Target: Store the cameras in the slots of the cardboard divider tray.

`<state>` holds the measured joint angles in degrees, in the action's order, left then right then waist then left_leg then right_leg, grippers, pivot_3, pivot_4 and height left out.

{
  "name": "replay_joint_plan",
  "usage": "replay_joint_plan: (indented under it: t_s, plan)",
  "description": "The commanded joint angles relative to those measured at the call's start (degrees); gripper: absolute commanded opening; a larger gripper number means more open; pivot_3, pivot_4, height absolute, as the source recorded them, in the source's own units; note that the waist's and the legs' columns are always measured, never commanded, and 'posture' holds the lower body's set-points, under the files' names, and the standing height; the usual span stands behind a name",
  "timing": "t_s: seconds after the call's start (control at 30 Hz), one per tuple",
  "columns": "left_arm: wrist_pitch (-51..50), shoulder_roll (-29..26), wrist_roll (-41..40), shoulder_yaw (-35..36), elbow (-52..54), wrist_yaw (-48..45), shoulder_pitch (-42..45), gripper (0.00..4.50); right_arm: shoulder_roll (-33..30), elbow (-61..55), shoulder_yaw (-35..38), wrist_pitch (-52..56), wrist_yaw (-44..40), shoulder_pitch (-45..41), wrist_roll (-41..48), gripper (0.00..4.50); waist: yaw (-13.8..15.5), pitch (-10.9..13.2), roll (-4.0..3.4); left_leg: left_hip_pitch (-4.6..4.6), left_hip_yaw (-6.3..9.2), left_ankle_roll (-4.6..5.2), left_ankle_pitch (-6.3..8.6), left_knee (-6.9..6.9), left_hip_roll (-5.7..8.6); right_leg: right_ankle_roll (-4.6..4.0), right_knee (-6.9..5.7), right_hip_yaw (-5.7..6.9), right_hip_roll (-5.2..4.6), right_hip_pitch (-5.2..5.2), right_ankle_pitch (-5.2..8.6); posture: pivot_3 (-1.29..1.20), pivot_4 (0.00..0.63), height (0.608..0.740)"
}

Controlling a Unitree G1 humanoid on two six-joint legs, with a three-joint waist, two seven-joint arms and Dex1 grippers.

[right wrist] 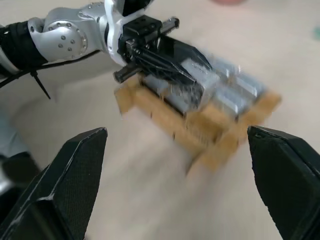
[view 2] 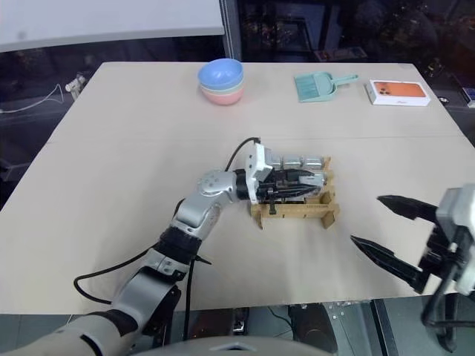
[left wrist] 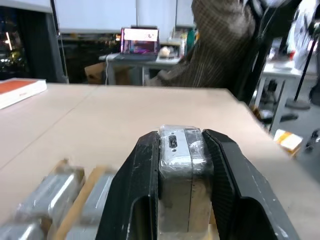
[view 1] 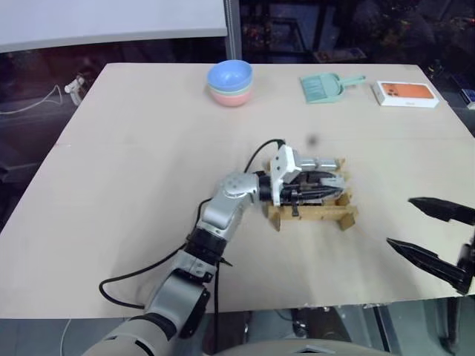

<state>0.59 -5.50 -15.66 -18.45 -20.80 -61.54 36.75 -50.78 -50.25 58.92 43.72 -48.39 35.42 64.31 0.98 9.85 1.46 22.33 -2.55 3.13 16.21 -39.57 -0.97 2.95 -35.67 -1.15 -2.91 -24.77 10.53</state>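
Looking down from the left eye view, the left gripper is lying level across the cardboard divider tray, its black fingers clamped on one camera over the tray's middle. At least two more cameras are sitting in the far row, so I am counting at least three; others may be hiding under the gripper. One tray is sitting near the middle of the table. Well behind are lying one stack of bowls, one mint-green dustpan and one white-and-orange box.

The right eye view is showing the right gripper hanging beside the tray with its fingers spread wide and nothing between them.

In the left wrist view the fingers are squeezing the silver block by its sides, with stored cameras blurring alongside.

The right wrist view is showing the held camera riding just above the slots. The likely trouble: the block is arriving tilted, catching a cardboard wall and dragging the light tray, or the fingers are knocking a neighbouring camera when they open.
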Motion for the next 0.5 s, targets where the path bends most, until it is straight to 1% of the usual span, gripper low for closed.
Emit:
replay_joint_plan:
  t_s: [0.03, 0.17, 0.27, 0.37, 0.5]
  plan:
    - [5.5, 3.4, 1.4, 1.0, -5.5, 0.6, 3.2, 0.79, 2.1, -1.0, 5.1, -0.8, -1.5, 2.8, 3.0, 4.45, 0.0, 0.0, 0.02, 0.04, 0.06, 0.03, 0.02, 0.0, 0.0, 0.0, 0.03, 0.0, -0.01, 0.0, 0.0, 0.0, 0.15, 0.74]
    - [6.5, 6.3, 0.9, 2.4, -11.5, 0.0, 5.3, 0.79, 5.5, -1.8, 7.1, -3.4, -2.2, 5.1, 6.4, 4.45, -0.1, 0.0, 0.01, 0.15, 0.21, 0.12, 0.07, -0.01, 0.02, 0.03, 0.15, 0.08, -0.05, -0.03, 0.0, 0.0, 0.15, 0.74]
    - [9.5, 7.6, 2.5, 2.7, -15.2, 0.5, 6.8, 0.79, 7.3, -2.4, 8.2, -4.1, -4.6, 9.0, 5.8, 4.45, 0.0, 0.0, 0.02, 0.19, 0.29, 0.14, 0.08, -0.01, 0.01, 0.04, 0.15, 0.15, -0.05, -0.05, 0.01, 0.0, 0.15, 0.74]
    - [10.5, 8.5, 3.1, 2.8, -16.8, -0.1, 7.2, 0.79, 9.8, -1.8, 7.4, -6.4, -6.5, 11.6, 3.3, 4.45, 0.0, 0.0, 0.0, 0.2, 0.36, 0.14, 0.08, -0.01, 0.0, 0.04, 0.16, 0.2, -0.05, -0.04, 0.02, 0.0, 0.15, 0.74]
    - [11.9, 8.1, 4.9, 1.8, -17.3, -1.6, 6.6, 0.79, 13.1, 0.2, 4.8, -10.1, -9.4, 13.6, -1.8, 4.45, -0.1, 0.0, 0.0, 0.19, 0.36, 0.14, 0.09, -0.01, -0.01, 0.05, 0.17, 0.21, -0.07, -0.03, 0.02, 0.0, 0.15, 0.74]
